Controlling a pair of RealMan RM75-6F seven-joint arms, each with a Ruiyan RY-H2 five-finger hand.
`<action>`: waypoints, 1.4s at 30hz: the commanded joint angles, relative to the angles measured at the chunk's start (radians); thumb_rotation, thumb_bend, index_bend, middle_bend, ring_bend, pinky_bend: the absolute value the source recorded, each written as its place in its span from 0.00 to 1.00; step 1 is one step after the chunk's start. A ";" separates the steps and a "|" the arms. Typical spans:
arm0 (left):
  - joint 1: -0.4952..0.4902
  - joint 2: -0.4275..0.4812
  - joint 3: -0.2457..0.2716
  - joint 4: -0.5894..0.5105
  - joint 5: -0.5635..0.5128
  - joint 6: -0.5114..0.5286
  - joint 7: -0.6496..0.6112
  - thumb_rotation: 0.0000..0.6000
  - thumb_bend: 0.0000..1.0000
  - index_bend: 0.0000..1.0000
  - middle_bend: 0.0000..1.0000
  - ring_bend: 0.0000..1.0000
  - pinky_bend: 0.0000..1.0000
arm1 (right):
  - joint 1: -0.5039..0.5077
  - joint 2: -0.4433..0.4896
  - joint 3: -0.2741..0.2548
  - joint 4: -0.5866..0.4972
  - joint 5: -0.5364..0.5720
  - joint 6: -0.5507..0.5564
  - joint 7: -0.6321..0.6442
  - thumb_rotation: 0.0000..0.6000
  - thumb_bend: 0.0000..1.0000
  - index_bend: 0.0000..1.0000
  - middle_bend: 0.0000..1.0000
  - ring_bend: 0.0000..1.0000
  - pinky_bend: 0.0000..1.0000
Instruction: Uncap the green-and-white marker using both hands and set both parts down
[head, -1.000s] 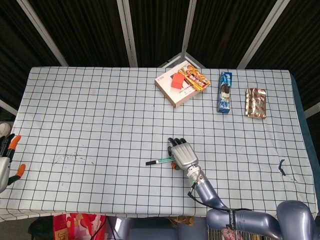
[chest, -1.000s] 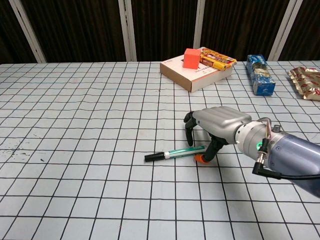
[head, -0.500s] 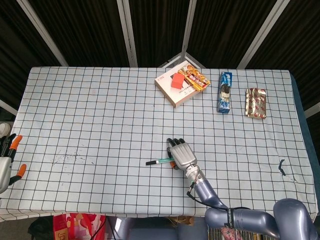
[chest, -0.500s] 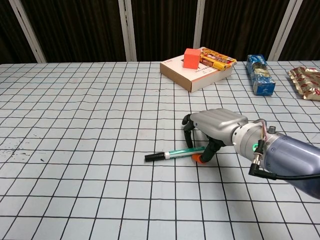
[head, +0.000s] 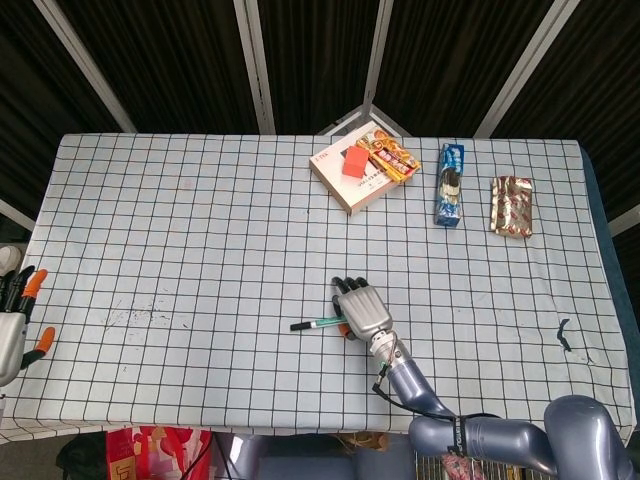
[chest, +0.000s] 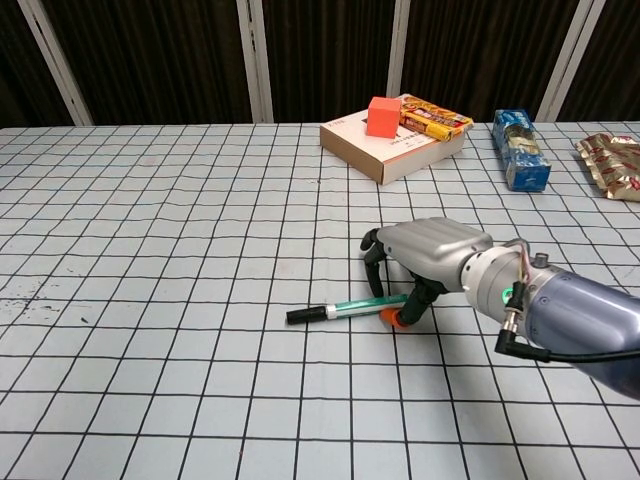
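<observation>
The green-and-white marker (head: 318, 323) (chest: 340, 308) lies flat on the checked tablecloth near the front middle, its black end pointing left. My right hand (head: 362, 308) (chest: 430, 250) arches over the marker's right end. Its fingers curl down behind the barrel and its orange-tipped thumb presses in from the near side, so it grips that end. The right end of the marker is hidden under the hand. My left hand (head: 12, 325) hangs off the table's far left edge with its fingers spread, holding nothing; only the head view shows it.
At the back stand a flat box (head: 338, 183) (chest: 390, 155) bearing an orange cube (head: 354, 162) (chest: 383, 116) and snack bars (head: 392, 155) (chest: 435, 118). Right of it lie a blue packet (head: 449, 185) (chest: 520, 150) and a foil packet (head: 511, 205) (chest: 612, 160).
My right hand has shifted slightly left, and the marker has slid a little left with it. The left hand has stayed about where it was at the table's edge.
</observation>
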 joint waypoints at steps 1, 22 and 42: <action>0.001 0.000 0.000 0.000 -0.001 0.000 -0.001 1.00 0.48 0.07 0.03 0.00 0.10 | -0.001 0.007 0.000 -0.008 0.000 0.004 0.004 1.00 0.42 0.67 0.16 0.17 0.19; -0.018 -0.029 0.009 -0.006 0.058 0.006 -0.033 1.00 0.48 0.07 0.04 0.00 0.10 | -0.068 0.168 0.007 -0.183 -0.043 0.048 0.154 1.00 0.43 0.71 0.16 0.17 0.19; -0.115 -0.158 -0.005 -0.219 0.248 0.003 0.109 1.00 0.46 0.20 0.11 0.00 0.10 | 0.027 0.268 0.150 -0.550 0.241 0.227 -0.135 1.00 0.43 0.71 0.17 0.17 0.19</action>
